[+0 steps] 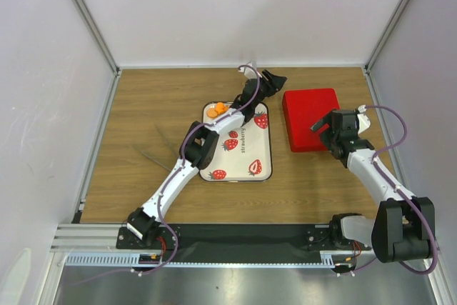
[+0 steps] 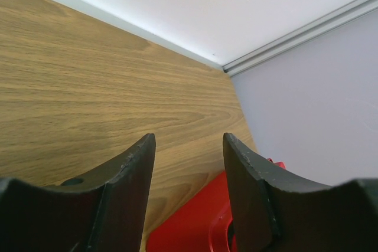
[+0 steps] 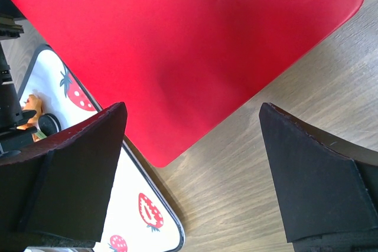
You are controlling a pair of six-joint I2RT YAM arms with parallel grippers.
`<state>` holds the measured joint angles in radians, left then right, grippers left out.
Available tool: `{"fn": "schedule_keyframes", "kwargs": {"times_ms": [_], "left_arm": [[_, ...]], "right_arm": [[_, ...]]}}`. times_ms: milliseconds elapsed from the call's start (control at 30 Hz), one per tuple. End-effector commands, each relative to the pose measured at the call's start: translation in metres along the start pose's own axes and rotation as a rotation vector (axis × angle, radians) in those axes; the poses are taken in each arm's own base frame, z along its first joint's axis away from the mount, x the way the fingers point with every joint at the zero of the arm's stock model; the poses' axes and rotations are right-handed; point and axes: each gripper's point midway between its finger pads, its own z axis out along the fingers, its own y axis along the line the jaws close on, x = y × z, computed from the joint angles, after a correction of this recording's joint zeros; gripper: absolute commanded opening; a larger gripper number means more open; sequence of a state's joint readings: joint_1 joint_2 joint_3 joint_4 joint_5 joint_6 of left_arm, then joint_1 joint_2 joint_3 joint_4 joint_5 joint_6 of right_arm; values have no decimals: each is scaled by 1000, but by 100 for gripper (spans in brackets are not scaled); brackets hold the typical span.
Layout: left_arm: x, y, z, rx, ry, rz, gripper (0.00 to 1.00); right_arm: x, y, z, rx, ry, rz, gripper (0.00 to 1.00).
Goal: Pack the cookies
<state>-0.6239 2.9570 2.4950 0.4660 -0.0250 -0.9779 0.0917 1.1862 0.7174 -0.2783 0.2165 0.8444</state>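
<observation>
The left arm (image 1: 178, 176) extends from its base toward 1 o'clock, nearly at full stretch. The left gripper (image 1: 275, 78) (image 2: 189, 140) points toward 2 o'clock, jaws parted. The right arm (image 1: 375, 169) reaches toward 11 o'clock (elbow folded above its base). The right gripper (image 1: 319, 125) (image 3: 192, 113) faces 10 o'clock, jaws spread wide.

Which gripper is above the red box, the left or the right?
The right gripper, open over the red box; the left gripper is over the wooden table, beyond the strawberry tray.
</observation>
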Motion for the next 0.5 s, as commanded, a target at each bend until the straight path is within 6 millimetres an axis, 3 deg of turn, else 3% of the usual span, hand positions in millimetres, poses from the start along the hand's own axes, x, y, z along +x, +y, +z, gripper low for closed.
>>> {"fn": "schedule_keyframes", "kwargs": {"times_ms": [0,467], "left_arm": [[-20,-32,4,85,-70,-17,56],[-6,-37,3,107,-64,-25,58]], "right_arm": [[-5,4,4,-13,-29,36,100],[2,4,16,-16,-10,55,100]]}}
